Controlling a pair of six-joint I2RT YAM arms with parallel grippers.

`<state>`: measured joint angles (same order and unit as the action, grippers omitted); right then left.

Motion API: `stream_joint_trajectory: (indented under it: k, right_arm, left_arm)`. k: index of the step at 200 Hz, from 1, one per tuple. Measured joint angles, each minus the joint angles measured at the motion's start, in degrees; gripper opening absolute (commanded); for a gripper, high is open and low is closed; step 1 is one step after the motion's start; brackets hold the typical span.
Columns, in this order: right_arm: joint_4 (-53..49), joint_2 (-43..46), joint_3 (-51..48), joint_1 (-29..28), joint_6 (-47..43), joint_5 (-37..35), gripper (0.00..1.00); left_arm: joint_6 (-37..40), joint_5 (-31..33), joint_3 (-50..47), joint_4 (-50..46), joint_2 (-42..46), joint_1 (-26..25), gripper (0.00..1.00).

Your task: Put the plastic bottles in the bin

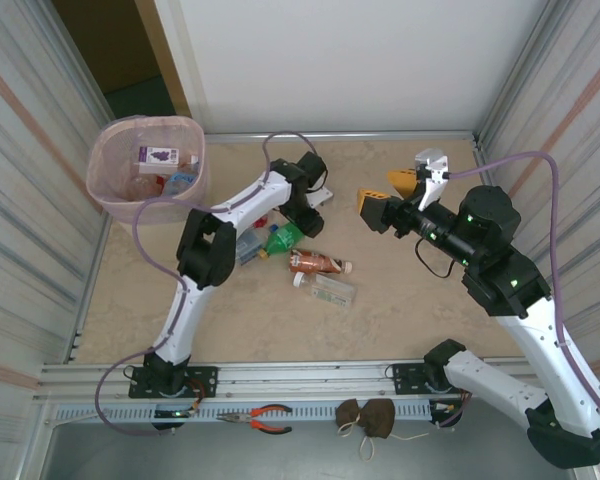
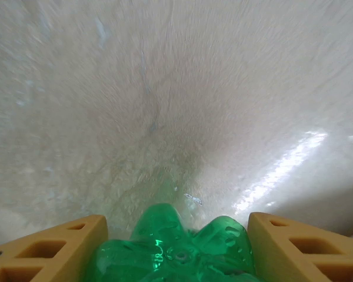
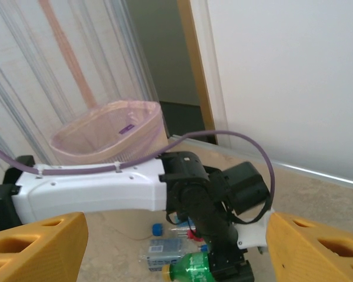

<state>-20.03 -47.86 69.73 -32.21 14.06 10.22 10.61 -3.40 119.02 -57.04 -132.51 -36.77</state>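
The left gripper [image 2: 176, 220] clenches the green bottle [image 2: 176, 252], so I'd say a lift across to the bin [image 1: 107, 195] comes next, while the right gripper [image 1: 388, 195] hangs spread, empty.

Pale pink translucent bin [image 1: 115, 200] stands far left, several bottles [image 1: 165, 158] inside. Green bottle [image 1: 283, 238], orange-brown bottle [image 1: 315, 263] and clear bottle [image 1: 335, 291] lie sideways, close together, mid worktop [image 1: 420, 300].

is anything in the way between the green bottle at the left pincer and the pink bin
The green bottle sits in the left pincer. Beside it, toward the bin, other bottles lie low under the left arm; nothing taller stands in between.
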Motion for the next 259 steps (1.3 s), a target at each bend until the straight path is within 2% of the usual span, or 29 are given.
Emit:
stream_joint_trajectory:
  k: [97,149,177,207,259]
  right_arm:
    - [0.0,1.1,0.0,0.1,-0.9,-0.2,0.78]
    - [0.0,1.3,-0.2,0.1,-1.1,-0.2,0.78]
    - [0.0,1.3,-0.5,0.1,-1.1,-0.2,0.78]
    - [0.0,1.3,-0.6,0.2,-1.2,-0.1,0.78]
    - [0.3,0.3,-0.6,0.8,-1.2,0.5,0.78]
  left_arm:
    - [-0.5,-1.6,7.9,0.4,20.1,0.1,0.57]
    - [-0.3,-1.3,8.8,0.3,29.6,3.7,0.56]
    - [0.1,-0.7,8.9,0.3,35.3,8.0,0.55]
    - [1.0,-0.4,8.8,0.5,41.3,14.8,0.54]
    - [1.4,-3.8,0.9,5.5,50.4,34.2,0.52]
